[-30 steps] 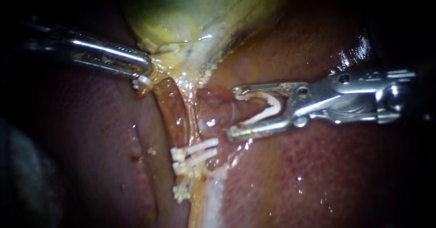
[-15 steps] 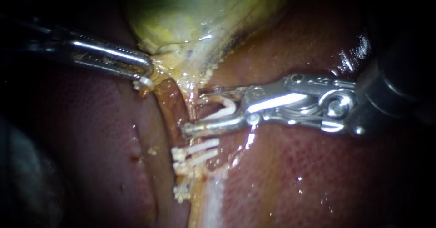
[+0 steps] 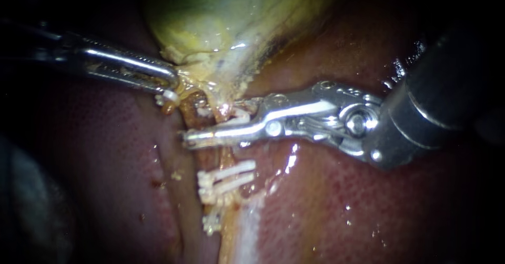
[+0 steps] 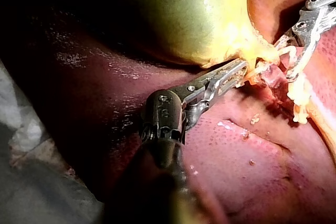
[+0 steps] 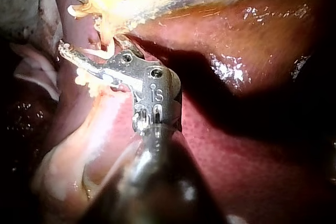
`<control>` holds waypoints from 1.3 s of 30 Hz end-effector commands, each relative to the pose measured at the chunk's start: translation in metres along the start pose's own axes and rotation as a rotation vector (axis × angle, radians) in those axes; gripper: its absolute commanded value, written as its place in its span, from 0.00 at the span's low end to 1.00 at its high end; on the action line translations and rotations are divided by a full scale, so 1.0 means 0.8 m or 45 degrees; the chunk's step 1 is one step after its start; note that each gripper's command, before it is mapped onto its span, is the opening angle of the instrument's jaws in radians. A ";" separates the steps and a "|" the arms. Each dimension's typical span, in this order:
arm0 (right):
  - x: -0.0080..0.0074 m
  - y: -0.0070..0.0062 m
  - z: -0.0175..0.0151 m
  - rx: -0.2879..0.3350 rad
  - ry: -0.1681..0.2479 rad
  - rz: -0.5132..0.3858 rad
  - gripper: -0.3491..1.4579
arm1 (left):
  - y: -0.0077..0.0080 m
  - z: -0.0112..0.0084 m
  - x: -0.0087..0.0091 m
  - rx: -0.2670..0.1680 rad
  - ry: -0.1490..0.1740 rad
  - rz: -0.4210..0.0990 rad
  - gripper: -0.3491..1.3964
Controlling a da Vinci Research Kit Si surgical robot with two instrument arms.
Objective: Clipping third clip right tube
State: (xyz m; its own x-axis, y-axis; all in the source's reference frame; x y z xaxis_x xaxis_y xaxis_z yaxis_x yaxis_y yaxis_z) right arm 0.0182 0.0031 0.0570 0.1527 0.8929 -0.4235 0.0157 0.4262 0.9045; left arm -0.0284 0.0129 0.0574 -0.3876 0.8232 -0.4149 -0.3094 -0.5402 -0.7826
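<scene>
In the endoscope view my right instrument (image 3: 205,124) reaches in across the tube (image 3: 227,156) just under the gallbladder (image 3: 210,22) neck. Its jaws straddle the tube with a white clip (image 3: 239,118) held between them, and only a narrow gap is left. Two white clips (image 3: 227,175) sit on the same tube just below. My left instrument (image 3: 167,82) is shut on yellow tissue at the gallbladder neck. The right wrist view shows the right instrument (image 5: 86,56) with its clip (image 5: 104,54) against the tissue. The left wrist view shows the left instrument (image 4: 239,72) gripping that tissue.
Red liver (image 3: 368,206) surrounds the site. A brown tube (image 3: 190,109) runs left of the clipped one, and the lower jaw's tip overlaps it. More clip ends (image 3: 210,223) lie lower down. A small white piece (image 3: 168,94) sits by the left jaws.
My right instrument has advanced leftward from beside the tube until its jaws straddle it, and the jaws have narrowed around the clip. The left instrument has kept its hold.
</scene>
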 end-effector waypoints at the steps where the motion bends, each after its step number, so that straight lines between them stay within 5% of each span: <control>1: 0.0003 -0.0004 0.0000 0.014 0.004 0.008 0.47 | 0.0000 0.0000 0.0000 0.000 0.000 0.000 0.00; 6: 0.0016 -0.0021 0.0003 0.071 0.009 0.026 0.44 | 0.0000 0.0000 0.0000 0.000 0.000 0.000 0.00; 12: 0.0018 -0.0021 0.0000 0.076 0.006 0.027 0.37 | 0.0000 0.0000 0.0000 0.001 0.000 0.000 0.00; 23: 0.0021 -0.0016 -0.0015 0.038 0.042 0.136 0.00 | -0.0001 0.0001 0.0000 0.001 0.000 0.000 0.00; 39: 0.0014 -0.0019 -0.0021 0.049 0.027 0.246 0.00 | -0.0002 0.0000 0.0000 0.000 0.000 0.001 0.00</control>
State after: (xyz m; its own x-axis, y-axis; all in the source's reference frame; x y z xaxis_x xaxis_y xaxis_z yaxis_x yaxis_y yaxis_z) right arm 0.0167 0.0038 0.0550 0.1352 0.9607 -0.2423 0.0258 0.2411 0.9702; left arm -0.0283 0.0130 0.0575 -0.3877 0.8228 -0.4154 -0.3100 -0.5408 -0.7819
